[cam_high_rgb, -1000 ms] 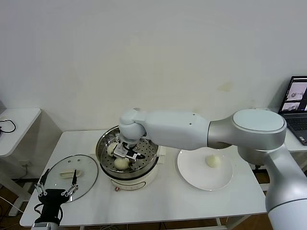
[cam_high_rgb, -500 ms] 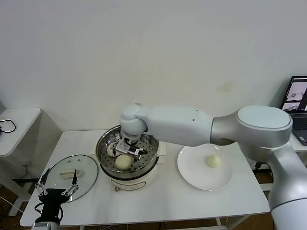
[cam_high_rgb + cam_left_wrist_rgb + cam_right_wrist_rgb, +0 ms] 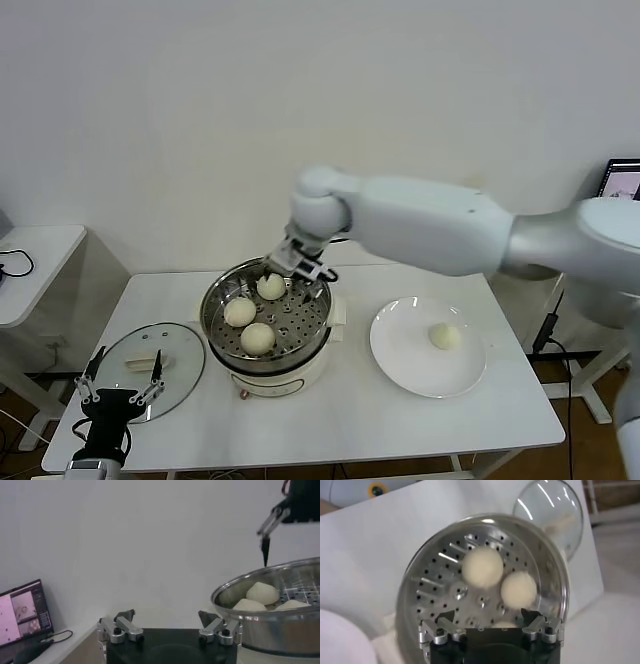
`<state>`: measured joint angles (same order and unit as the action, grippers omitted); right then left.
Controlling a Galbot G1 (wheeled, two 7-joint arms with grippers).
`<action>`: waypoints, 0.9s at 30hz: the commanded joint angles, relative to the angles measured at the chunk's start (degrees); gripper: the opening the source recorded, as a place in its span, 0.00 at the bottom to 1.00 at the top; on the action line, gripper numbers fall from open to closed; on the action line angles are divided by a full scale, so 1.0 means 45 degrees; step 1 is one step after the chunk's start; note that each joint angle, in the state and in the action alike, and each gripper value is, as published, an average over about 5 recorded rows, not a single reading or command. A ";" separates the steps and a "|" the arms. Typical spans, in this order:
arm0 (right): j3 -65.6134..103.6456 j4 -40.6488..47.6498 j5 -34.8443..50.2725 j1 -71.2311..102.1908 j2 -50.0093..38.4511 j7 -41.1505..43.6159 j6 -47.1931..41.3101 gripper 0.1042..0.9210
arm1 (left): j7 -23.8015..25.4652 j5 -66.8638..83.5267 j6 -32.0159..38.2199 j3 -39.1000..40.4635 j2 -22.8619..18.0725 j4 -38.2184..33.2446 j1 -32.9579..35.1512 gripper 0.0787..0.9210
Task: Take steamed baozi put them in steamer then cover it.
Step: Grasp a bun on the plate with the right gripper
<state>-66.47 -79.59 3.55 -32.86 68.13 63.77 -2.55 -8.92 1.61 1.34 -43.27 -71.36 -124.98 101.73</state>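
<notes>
Inside the round shiny steel steamer [image 3: 266, 322] sit three cream-white round buns [image 3: 257, 338]. One more bun [image 3: 444, 336] lies on the flat white plate [image 3: 405, 365]. Above the steamer's back rim, the right gripper [image 3: 297, 262] hangs with fingers apart, holding nothing. Over the clear glass lid [image 3: 150, 360], the left gripper [image 3: 120, 386] waits, fingers apart.

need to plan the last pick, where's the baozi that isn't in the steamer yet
In the head view, the last baozi sits alone on the white plate, on the table's right side, just right of the steamer that holds the other three.
</notes>
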 commanded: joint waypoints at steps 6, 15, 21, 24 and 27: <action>0.0828 -0.2093 -0.0508 0.1221 -0.6426 0.0441 -0.2472 0.88 | 0.0039 -0.0029 -0.0097 0.0265 0.0097 0.0003 -0.0206 0.88; 0.3485 -0.1766 -0.2177 0.5029 -0.8971 0.0125 -0.2523 0.88 | 0.0092 -0.0056 -0.0218 0.0406 0.0227 0.0068 -0.0376 0.88; 0.5286 -0.1029 -0.2977 0.7611 -0.8877 -0.0044 -0.2567 0.88 | 0.0118 -0.0092 -0.0290 0.0378 0.0313 0.0049 -0.0366 0.88; 0.5855 -0.0692 -0.3243 0.8303 -0.8550 -0.0142 -0.2663 0.88 | 0.0118 -0.0117 -0.0293 0.0371 0.0306 0.0060 -0.0324 0.88; 0.6293 -0.0310 -0.3480 0.8748 -0.8072 -0.0241 -0.2744 0.88 | 0.0117 -0.0148 -0.0290 0.0369 0.0271 0.0052 -0.0262 0.88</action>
<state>-46.86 -83.52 -8.08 -5.29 34.02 63.08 -13.68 -8.41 0.98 0.02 -41.65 -70.14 -124.75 100.51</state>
